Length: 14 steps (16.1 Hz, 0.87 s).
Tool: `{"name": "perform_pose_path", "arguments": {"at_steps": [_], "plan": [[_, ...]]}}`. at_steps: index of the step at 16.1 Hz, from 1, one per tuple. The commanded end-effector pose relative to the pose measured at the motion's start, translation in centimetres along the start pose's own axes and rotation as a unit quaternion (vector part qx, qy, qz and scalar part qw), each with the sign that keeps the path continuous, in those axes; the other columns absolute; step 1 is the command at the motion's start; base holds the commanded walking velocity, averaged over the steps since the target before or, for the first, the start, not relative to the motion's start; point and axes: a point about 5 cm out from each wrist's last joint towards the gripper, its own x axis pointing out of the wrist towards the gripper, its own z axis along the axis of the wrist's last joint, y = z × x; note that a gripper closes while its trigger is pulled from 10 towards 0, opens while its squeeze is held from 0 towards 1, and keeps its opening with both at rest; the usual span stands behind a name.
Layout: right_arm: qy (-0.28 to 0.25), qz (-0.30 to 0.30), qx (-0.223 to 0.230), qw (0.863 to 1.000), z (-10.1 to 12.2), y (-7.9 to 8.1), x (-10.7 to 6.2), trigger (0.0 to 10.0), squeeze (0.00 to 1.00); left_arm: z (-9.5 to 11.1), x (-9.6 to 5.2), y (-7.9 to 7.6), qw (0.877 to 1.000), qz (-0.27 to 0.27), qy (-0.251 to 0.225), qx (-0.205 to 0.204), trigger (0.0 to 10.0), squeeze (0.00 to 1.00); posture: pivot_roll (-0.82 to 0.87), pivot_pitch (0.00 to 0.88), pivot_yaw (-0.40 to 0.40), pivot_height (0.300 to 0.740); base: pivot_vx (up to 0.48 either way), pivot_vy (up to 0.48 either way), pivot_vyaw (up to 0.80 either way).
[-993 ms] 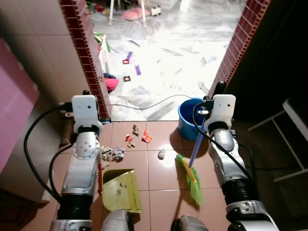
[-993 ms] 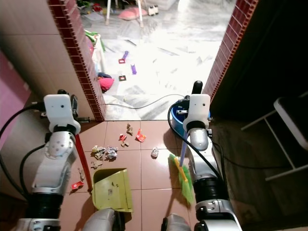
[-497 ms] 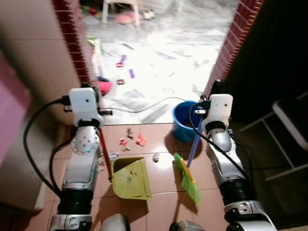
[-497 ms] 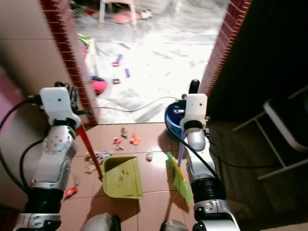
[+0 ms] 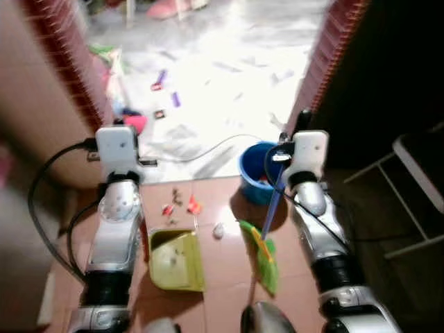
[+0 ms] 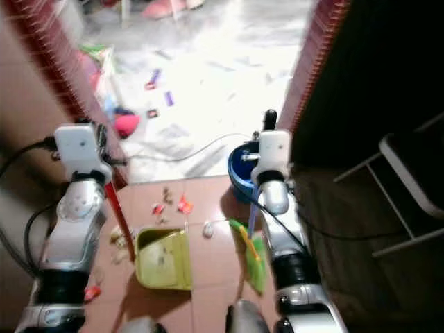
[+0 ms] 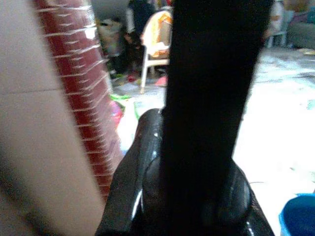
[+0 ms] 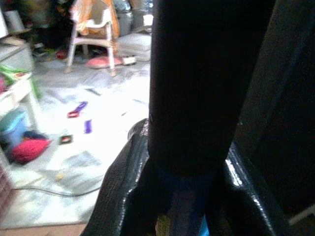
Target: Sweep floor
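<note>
Nearest to me, the green broom [image 5: 262,251] is resting its bristles on the terracotta tiled floor [image 5: 222,277], its blue handle [image 5: 270,211] slanting up and away toward the robot's right arm. The right gripper [image 8: 197,187] is clenching that handle from behind, forearm reaching forward. Just to the left, the yellow-green dustpan [image 5: 175,258] is lying flat on the tiles, mouth pointing right, toward the broom, with a few dark specks inside it. Its red handle [image 6: 116,208] is rising steeply to the left arm, which is also stretching forward; the left gripper [image 7: 197,147] is pressing its black fingers together up there, though I cannot tell for sure that they are clamping the stick. Beyond the pan, scraps of litter [image 5: 182,205] and a pale crumpled wad [image 5: 218,231] are sitting on the floor. Farther on, a blue bucket [image 5: 251,170] is standing at the threshold, contents unclear. Past it, a cable [image 5: 208,149] is trailing across bright marble, with a white plastic chair [image 8: 93,27] far back.
</note>
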Motion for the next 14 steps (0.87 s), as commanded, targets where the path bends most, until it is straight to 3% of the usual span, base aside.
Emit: {"name": "perform_pose_path", "arguments": {"at_steps": [1,11,14], "plan": [[-0.030,0.008,-0.005,1.000,1.3,0.5,0.4,10.0,0.00,1.7,0.5,0.4,0.999,0.006,-0.038,-0.010,10.0,0.00,-0.03,0.072,-0.001,0.740,0.439,0.000,0.00],[-0.020,0.018,0.001,1.000,0.8,0.6,0.4,10.0,0.00,1.9,0.7,0.9,0.998,0.027,-0.050,0.025,10.0,0.00,-0.02,0.061,-0.005,0.740,0.043,0.000,0.00],[-0.009,0.023,0.027,0.999,0.5,1.0,0.3,10.0,0.00,0.7,0.7,0.6,0.998,0.023,-0.041,0.053,10.0,0.00,-0.03,0.072,-0.007,0.740,0.000,0.000,0.00]]}}
